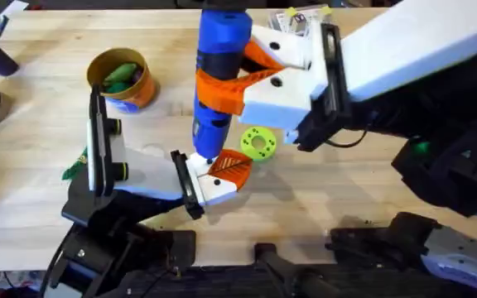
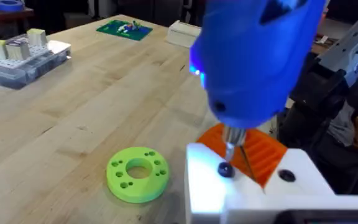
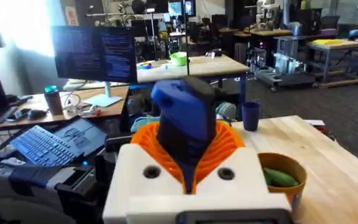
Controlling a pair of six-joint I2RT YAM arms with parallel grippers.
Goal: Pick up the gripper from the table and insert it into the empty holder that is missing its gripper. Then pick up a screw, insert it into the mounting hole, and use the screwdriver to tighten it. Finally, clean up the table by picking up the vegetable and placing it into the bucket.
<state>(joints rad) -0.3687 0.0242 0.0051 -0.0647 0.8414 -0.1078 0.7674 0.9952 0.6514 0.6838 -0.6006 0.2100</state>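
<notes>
**Screwdriver upright on the screw, held at mid-barrel**

The right hand (image 1: 247, 79) is closed around the blue power screwdriver (image 1: 219, 74), its orange ribbed pads wrapped on the barrel about halfway up. That is a sound place to hold: the tool looks thick, rigid and probably top-heavy, so a mid-body grip should keep the thin tip from wandering. The smooth plastic could slip or twist under torque; the ribbed pads should help.

In the left wrist view the tip sits on a dark screw (image 2: 225, 169) in the white holder (image 2: 253, 186), just beside the orange ribbed gripper (image 2: 253, 149) already seated there. The screw is small and would tip easily if the tool leans.

The left hand is closed, right at the screwdriver's tip.

The bucket (image 1: 122, 79) stands well apart toward the far left of the counter (image 1: 48, 99), with a green vegetable (image 1: 121, 76) apparently already inside. A green disc (image 1: 259, 142) lies near the holder's end, close under the right hand; lifting straight up looks the clearest way out, since the holder's black base crowds the near edge.
</notes>
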